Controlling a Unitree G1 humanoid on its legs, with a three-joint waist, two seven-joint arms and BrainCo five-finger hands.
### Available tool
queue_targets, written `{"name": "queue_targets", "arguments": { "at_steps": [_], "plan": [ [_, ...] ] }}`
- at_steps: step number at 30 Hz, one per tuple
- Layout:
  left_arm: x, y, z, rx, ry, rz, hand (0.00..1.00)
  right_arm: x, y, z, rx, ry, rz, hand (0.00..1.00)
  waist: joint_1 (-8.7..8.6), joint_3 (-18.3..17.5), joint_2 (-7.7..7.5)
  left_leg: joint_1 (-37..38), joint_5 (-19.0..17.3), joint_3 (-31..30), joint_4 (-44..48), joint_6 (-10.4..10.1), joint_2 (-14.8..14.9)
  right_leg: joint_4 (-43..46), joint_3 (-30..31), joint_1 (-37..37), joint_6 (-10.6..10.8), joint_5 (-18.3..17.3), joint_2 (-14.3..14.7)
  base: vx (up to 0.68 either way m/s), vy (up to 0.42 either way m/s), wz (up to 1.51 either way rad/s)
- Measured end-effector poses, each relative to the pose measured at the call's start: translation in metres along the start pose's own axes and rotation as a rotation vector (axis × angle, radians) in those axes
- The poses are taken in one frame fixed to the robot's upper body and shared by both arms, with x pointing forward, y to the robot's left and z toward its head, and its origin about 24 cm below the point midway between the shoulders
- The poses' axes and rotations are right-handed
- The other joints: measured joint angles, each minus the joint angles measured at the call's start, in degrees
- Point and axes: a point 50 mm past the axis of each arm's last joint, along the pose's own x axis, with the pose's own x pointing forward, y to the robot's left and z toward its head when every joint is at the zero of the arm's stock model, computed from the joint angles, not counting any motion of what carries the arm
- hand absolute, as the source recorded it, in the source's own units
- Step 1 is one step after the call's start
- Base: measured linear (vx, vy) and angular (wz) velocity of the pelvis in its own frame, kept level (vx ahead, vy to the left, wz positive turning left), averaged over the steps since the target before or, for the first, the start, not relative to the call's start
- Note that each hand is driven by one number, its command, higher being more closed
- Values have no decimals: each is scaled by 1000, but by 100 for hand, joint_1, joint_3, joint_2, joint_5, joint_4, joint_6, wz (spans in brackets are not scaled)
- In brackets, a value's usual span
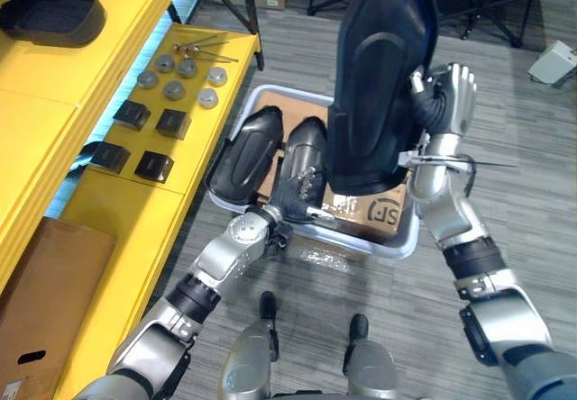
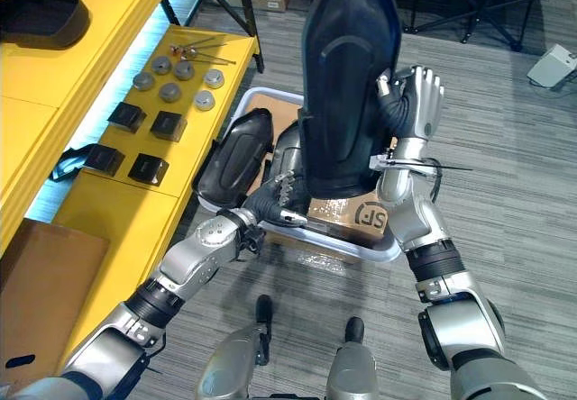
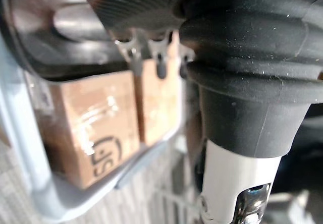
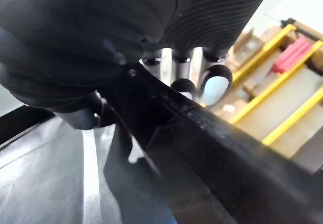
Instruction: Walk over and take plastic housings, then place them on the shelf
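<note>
My right hand (image 1: 451, 94) is shut on the edge of a large black plastic housing (image 1: 374, 85) and holds it upright, high above a grey bin (image 1: 397, 247). In the right wrist view its fingers (image 4: 214, 82) wrap over the housing's rim (image 4: 202, 133). Two more black housings (image 1: 248, 152) (image 1: 306, 148) lean inside the bin. My left hand (image 1: 293, 204) reaches over the bin's near rim to the lower end of the middle housing; its grip is unclear. Another black housing (image 1: 50, 14) lies on the yellow shelf (image 1: 54, 67) at far left.
A taped cardboard box (image 1: 388, 206) sits in the bin. The shelf's lower yellow level (image 1: 194, 112) carries small black blocks (image 1: 171, 122), several metal discs (image 1: 176, 89) and thin rods (image 1: 203, 49). A flat cardboard piece (image 1: 45, 292) lies at lower left. Grey carpet surrounds the bin.
</note>
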Motion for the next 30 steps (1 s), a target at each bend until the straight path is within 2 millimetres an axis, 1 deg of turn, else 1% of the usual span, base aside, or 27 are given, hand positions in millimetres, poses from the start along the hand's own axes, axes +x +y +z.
{"name": "queue_targets", "arguments": {
  "at_steps": [2,4,8,10,11,13,15,16,19,24,30],
  "plan": [
    [3,-1,1,-12,-17,40,0,-2,4,4,11,-9,10,100,6,-10,-18,0,16,7,-33,-18,8,1,13,-23,0,0,14,7,-8,-3],
    [7,-1,3,-42,-46,70,0,-5,11,11,26,-38,32,100,11,-19,-36,39,117,17,-204,-30,20,5,46,-63,-2,1,19,0,0,0],
    [8,-6,7,-150,-99,43,0,-11,20,17,39,-46,58,100,47,-23,-43,78,173,25,-299,-56,53,22,53,-80,-10,-4,39,0,0,0],
    [9,-10,10,-243,-124,20,0,-16,29,13,37,-16,87,100,122,-69,-127,133,273,73,-478,-66,64,63,101,-159,-23,-12,47,-7,-5,-7],
    [9,-11,10,-264,-123,14,0,-18,31,12,34,-9,99,100,126,-80,-154,146,286,76,-506,-68,66,63,102,-161,-23,-12,48,-1,-6,-7],
    [10,-14,3,-335,-90,-2,0,-24,37,7,22,10,126,100,149,-139,-258,183,317,83,-586,-71,63,65,105,-160,-24,-14,46,0,0,0],
    [10,-15,0,-387,-76,-26,0,-26,39,6,18,14,133,100,155,-171,-314,196,324,85,-604,-70,59,65,106,-159,-24,-14,43,0,0,0],
    [10,-16,-1,-427,-68,-41,100,-28,41,6,16,16,141,100,167,-188,-343,222,338,96,-636,-68,58,65,114,-154,-24,-14,41,0,0,0],
    [10,-18,-2,-442,-62,-48,100,-31,42,5,18,20,129,100,180,-207,-376,300,436,98,-802,-64,51,65,108,-149,-24,-14,38,0,0,0],
    [11,-27,-8,-422,-33,-67,100,-44,47,-2,22,64,109,100,220,-242,-435,399,532,115,-996,-73,55,60,114,-148,-23,-14,45,0,0,0],
    [12,-24,-13,-379,-7,-6,100,-53,51,1,88,121,77,100,226,-342,-597,467,554,159,-1088,-75,63,6,143,-132,-23,-4,55,11,0,-4]
  ]
}}
